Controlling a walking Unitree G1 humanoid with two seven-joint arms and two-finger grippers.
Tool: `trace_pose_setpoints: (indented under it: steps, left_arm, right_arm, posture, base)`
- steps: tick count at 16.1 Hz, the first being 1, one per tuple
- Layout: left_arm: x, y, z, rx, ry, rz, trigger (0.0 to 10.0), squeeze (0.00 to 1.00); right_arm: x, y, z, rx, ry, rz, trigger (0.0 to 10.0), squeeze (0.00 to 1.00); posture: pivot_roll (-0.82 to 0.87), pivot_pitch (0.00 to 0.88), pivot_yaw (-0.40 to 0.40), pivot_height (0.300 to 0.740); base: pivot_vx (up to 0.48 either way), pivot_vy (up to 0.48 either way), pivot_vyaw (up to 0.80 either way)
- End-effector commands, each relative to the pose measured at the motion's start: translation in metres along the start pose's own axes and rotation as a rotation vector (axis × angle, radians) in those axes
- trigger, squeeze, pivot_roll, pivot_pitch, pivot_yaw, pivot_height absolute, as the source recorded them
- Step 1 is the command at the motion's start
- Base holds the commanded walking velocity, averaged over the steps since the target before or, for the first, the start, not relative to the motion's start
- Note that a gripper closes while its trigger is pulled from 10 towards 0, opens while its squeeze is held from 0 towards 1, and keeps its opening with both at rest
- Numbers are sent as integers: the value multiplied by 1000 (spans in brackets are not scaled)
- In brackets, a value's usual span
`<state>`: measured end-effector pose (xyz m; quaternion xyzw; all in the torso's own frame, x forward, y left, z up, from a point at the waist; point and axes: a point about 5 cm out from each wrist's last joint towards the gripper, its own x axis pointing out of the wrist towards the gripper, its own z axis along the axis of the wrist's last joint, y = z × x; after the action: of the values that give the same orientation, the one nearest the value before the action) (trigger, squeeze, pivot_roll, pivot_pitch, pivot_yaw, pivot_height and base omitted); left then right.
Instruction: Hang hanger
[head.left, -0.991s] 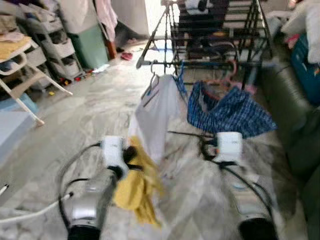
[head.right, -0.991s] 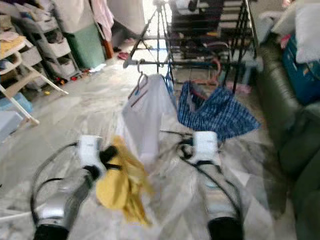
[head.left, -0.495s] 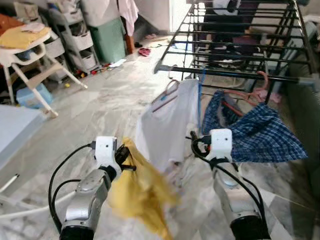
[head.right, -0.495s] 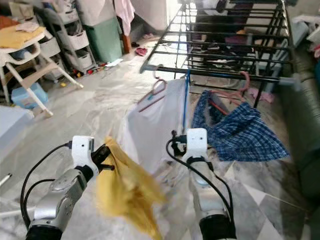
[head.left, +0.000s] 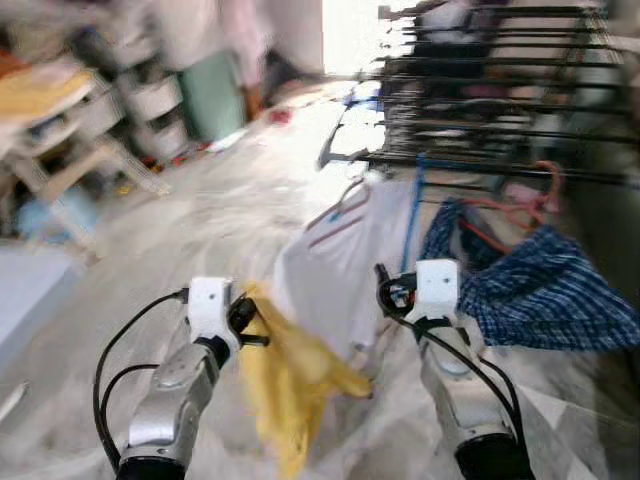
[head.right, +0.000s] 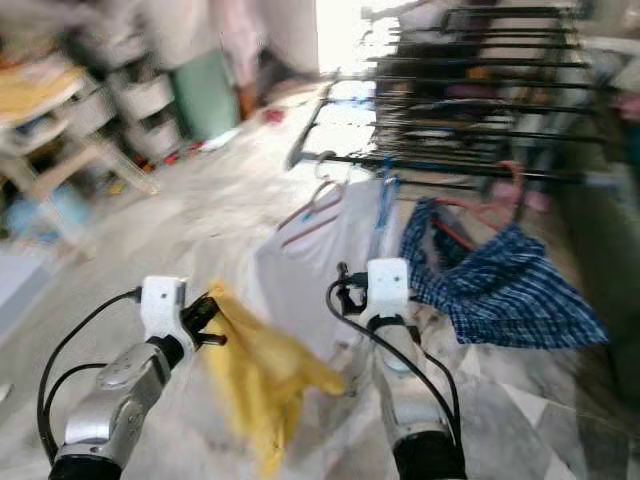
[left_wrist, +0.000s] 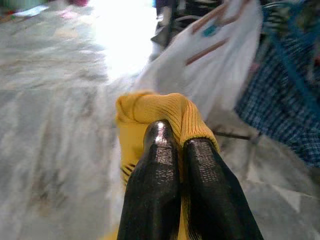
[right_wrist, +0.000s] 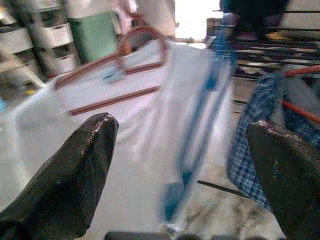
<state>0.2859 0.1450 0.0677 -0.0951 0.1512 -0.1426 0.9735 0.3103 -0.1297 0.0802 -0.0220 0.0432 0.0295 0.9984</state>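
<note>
- Yellow knit cloth pinched between the black fingers of the left gripper; its ribbed weave shows in the left wrist view.
- White garment on a reddish-brown hanger, with a blue hanger hanging beside it.
- Blue-and-white checked cloth at about 3 o'clock from the white garment, on an orange-pink hanger.
- Black drying rack at 12 o'clock.
- Pale grey marbled floor.
- Green bin at 10 o'clock.
- Silver arms, white wrist blocks; the right gripper has black fingers.
</note>
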Motion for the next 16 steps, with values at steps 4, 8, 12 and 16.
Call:
trace_pose_setpoints:
  steps: [4, 8, 12, 16]
  left_arm:
    - [5, -12, 9, 6, -47, -39, 10000, 0]
    - [4, -11, 9, 1, -47, -35, 10000, 0]
    - [3, -12, 7, 2, -32, -57, 10000, 0]
    - [1, -19, 5, 4, 0, -164, 10000, 0]
  right_arm:
    - [1, -10, 4, -9, -15, -35, 10000, 0]
    - [2, -9, 5, -11, -19, -38, 10000, 0]
    - [8, -15, 12, -43, -24, -125, 10000, 0]
    - [19, -23, 19, -83, -12, -201, 10000, 0]
  posture:
    - [-74, 0, 75, 740]
    - [-72, 0, 77, 740]
    - [-70, 0, 80, 740]
    - [-67, 0, 83, 740]
  base:
    - [334, 345, -108]
    - [79, 73, 0]
    - [0, 0, 0]
    - [0, 0, 0]
